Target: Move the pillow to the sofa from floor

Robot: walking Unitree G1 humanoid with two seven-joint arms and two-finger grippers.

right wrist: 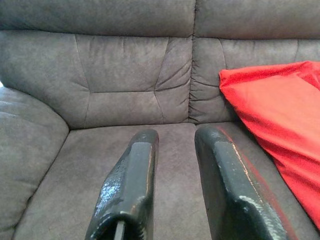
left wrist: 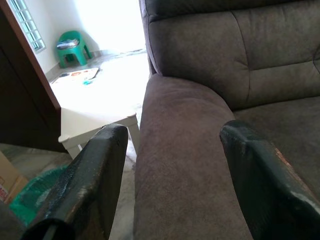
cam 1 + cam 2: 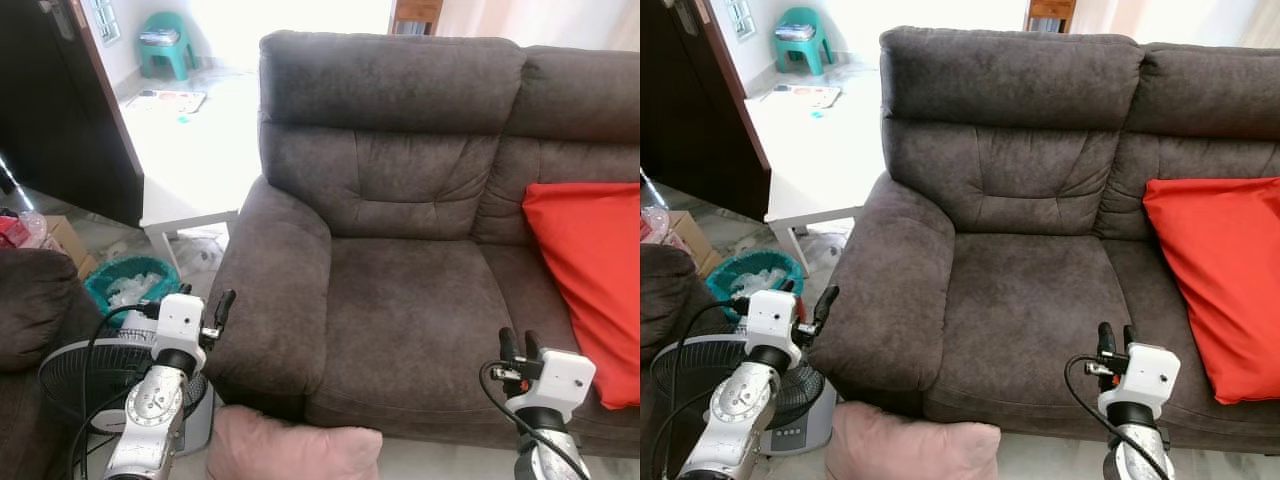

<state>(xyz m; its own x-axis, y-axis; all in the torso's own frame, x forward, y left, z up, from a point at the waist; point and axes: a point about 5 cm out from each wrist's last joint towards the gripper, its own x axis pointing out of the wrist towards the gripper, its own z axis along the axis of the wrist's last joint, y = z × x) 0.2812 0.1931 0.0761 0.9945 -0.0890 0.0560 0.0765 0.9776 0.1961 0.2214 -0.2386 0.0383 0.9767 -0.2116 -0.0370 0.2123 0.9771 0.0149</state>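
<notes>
Currently the pink pillow (image 3: 292, 452) lies on the floor against the front base of the dark brown sofa (image 3: 400, 300), below its left armrest (image 3: 275, 290) and between the two arms. Left gripper (image 3: 222, 313) is raised just beside the armrest's outer face, fingers (image 2: 87, 185) spread wide, holding nothing. Right gripper (image 3: 519, 346) hovers over the front edge of the seat cushion, fingers (image 1: 131, 187) a moderate gap apart, holding nothing. A red cushion (image 3: 590, 280) leans on the sofa's right seat. Left of the sofa: a white table (image 3: 190, 210), a green basket (image 3: 125, 285), a black floor fan (image 3: 85, 375). A green plastic chair (image 3: 165, 42) stands far back.
</notes>
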